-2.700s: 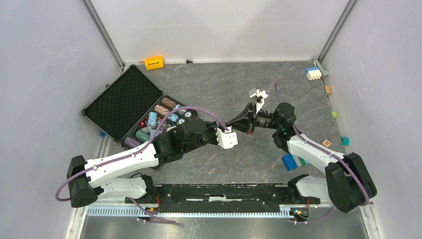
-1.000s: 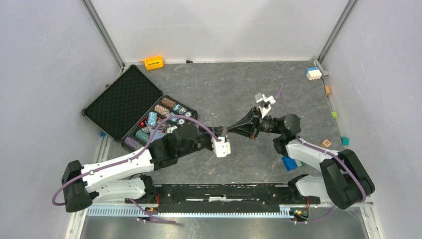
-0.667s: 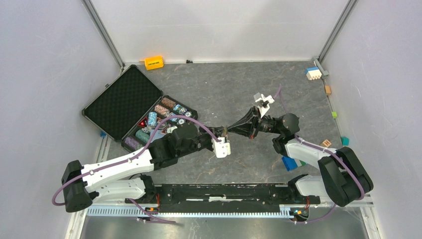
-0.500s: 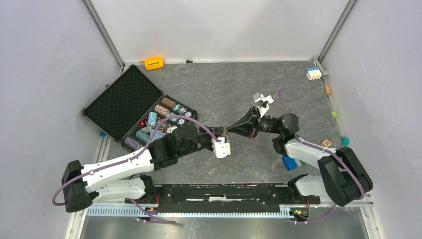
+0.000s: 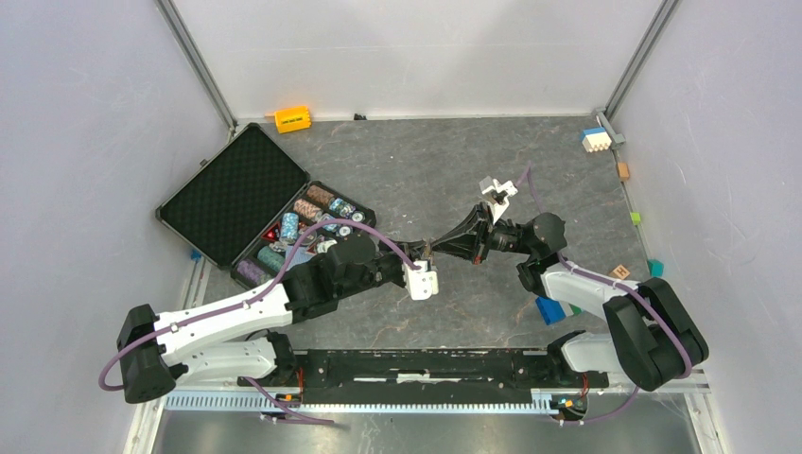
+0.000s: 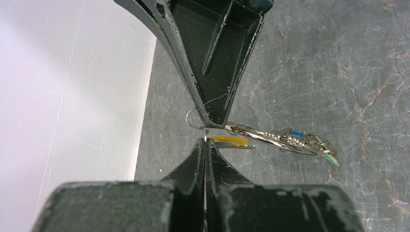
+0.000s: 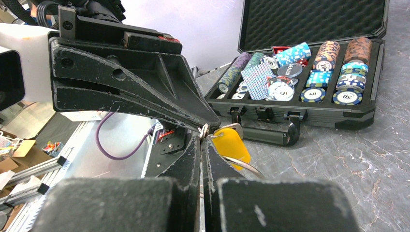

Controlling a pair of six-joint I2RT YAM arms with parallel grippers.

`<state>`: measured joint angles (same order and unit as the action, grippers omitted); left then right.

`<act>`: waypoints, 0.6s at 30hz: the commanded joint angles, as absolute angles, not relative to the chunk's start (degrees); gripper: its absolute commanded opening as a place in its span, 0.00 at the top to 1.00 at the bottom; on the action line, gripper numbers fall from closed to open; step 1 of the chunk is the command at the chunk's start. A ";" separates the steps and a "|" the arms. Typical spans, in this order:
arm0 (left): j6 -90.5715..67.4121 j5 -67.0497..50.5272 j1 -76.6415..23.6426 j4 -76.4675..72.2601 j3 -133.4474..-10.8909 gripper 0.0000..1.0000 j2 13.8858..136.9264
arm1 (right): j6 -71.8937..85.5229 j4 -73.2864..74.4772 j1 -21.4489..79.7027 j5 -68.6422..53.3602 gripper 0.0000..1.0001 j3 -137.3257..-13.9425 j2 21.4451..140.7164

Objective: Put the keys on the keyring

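Observation:
Both grippers meet tip to tip above the middle of the table. In the left wrist view my left gripper is shut on a thin bit of metal, the small ring of the yellow-tagged key. Facing it, my right gripper is shut on the silver keyring. The keyring carries several keys with blue and green tags. The right wrist view shows my right gripper shut on the ring wire. There the yellow tag hangs beside my left gripper.
An open black case of poker chips lies at the back left. An orange-yellow block sits by the back wall. A blue-white brick is at the back right, and a blue brick stack lies under the right arm.
Since the earliest frame both arms have shifted a little to the left, tips still together. Over the last second nothing has visibly moved, and both grippers stay shut.

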<state>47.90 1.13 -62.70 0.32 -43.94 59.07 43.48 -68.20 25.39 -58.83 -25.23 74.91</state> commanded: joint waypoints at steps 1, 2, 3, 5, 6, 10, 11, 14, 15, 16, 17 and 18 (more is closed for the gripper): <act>48.26 0.26 -62.84 -1.12 -46.14 0.98 58.65 | 42.88 -70.03 25.51 -58.10 1.00 -27.11 75.09; 48.25 0.26 -62.84 -1.06 -46.15 0.98 58.64 | 42.88 -70.05 25.52 -58.10 1.00 -27.16 75.14; 48.33 0.26 -62.87 -1.05 -46.19 0.98 58.65 | 42.84 -70.03 25.57 -58.10 1.00 -27.18 75.24; 48.17 0.26 -62.86 -1.04 -46.27 0.98 58.54 | 42.90 -69.96 25.61 -58.16 1.00 -27.29 75.35; 48.25 0.26 -62.93 -0.97 -46.23 0.98 58.62 | 42.92 -70.01 25.73 -58.18 1.00 -27.25 75.37; 48.20 0.26 -63.01 -1.03 -46.24 0.98 58.67 | 42.89 -69.87 25.83 -58.27 1.00 -27.46 75.41; 48.18 0.26 -62.99 -1.04 -46.23 0.98 58.66 | 42.89 -69.81 25.85 -58.27 1.00 -27.42 75.41; 48.17 0.26 -63.02 -0.97 -46.41 0.98 58.71 | 42.60 -69.46 25.95 -58.27 1.00 -27.51 75.50; 48.25 0.26 -63.07 -0.97 -46.41 0.98 58.81 | 42.47 -69.25 25.98 -58.27 1.00 -27.51 75.51; 48.17 0.26 -63.09 -1.01 -46.44 0.98 58.85 | 42.32 -69.10 26.10 -58.27 1.00 -27.52 75.53; 48.18 0.26 -63.07 -0.97 -46.54 0.98 58.84 | 42.19 -68.85 26.04 -58.27 1.00 -27.55 75.51; 48.16 0.26 -63.09 -0.97 -46.49 0.98 58.87 | 41.99 -68.67 26.18 -58.23 1.00 -27.60 75.51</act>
